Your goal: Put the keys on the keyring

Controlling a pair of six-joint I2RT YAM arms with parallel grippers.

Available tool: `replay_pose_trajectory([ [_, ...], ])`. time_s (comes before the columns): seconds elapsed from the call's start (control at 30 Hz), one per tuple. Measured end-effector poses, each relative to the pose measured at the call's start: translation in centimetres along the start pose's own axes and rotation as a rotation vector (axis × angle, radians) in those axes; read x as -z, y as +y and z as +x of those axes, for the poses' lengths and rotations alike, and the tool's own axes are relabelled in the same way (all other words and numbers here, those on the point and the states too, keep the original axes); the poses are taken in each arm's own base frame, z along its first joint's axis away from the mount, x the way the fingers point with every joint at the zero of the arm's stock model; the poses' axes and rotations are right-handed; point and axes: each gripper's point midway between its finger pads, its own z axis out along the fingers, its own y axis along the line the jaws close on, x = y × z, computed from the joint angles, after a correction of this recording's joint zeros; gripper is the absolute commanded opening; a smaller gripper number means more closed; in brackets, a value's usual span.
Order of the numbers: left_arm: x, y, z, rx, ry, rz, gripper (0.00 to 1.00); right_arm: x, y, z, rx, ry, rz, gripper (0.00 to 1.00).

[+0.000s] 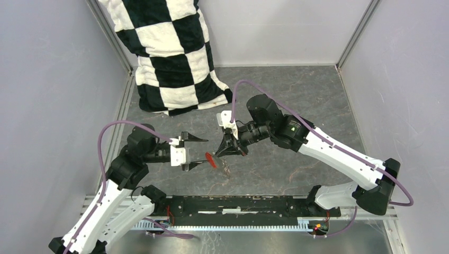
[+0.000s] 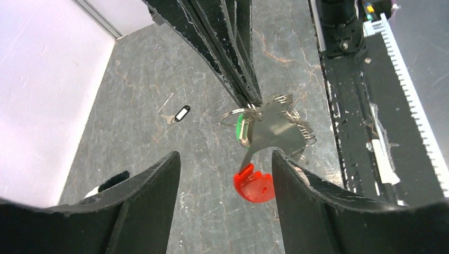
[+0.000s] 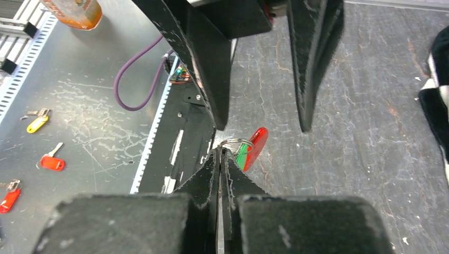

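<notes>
My right gripper (image 1: 219, 151) (image 3: 221, 152) is shut on the keyring (image 2: 249, 112), pinching its thin wire ring (image 3: 236, 142). From the ring hang a red plastic piece (image 2: 254, 186) (image 1: 210, 160) (image 3: 259, 142), a grey strip (image 2: 276, 130) and the green-tagged key (image 2: 240, 129) (image 3: 243, 154). My left gripper (image 1: 204, 151) (image 2: 225, 172) stands open just in front of it. The red piece hangs between its fingers (image 2: 151, 185), close to the right one, and I cannot tell whether it touches. The black-tagged key with a white label (image 2: 180, 114) lies apart on the table.
A black-and-white checkered cloth (image 1: 169, 53) lies at the back left. A black rail (image 1: 238, 205) runs along the near edge. Beyond it, on the metal sheet (image 3: 95, 106), lie a yellow-tagged key (image 3: 37, 123) and two red-tagged ones (image 3: 53, 163). Grey walls close in both sides.
</notes>
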Motion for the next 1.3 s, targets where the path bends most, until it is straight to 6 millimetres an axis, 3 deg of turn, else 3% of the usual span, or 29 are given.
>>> replay_pose_trajectory([
  [0.2,-1.4,-0.1,0.1,-0.066,-0.02,0.122,0.64,-0.4,0.6,0.1,-0.021,-0.004,-0.045,0.0],
  [0.33,-1.9,-0.1,-1.0,-0.099,-0.055,0.198,0.51,-0.6,0.7,0.3,-0.029,-0.001,-0.059,0.0],
  [0.5,-1.7,-1.0,-2.1,-0.122,-0.101,0.253,0.39,-0.8,0.7,0.6,-0.043,0.007,-0.071,0.0],
  [0.87,-1.1,-2.9,-1.8,-0.127,-0.113,0.32,0.13,-1.0,0.8,1.0,-0.066,0.02,-0.069,0.0],
  [1.03,-0.8,-2.9,-1.9,-0.188,-0.116,0.311,0.06,-1.0,0.3,1.0,-0.078,0.025,-0.042,0.0],
  [1.3,-0.1,-1.8,-1.8,-0.439,-0.086,0.231,0.05,-1.0,-0.8,0.0,-0.087,-0.011,0.019,0.0],
])
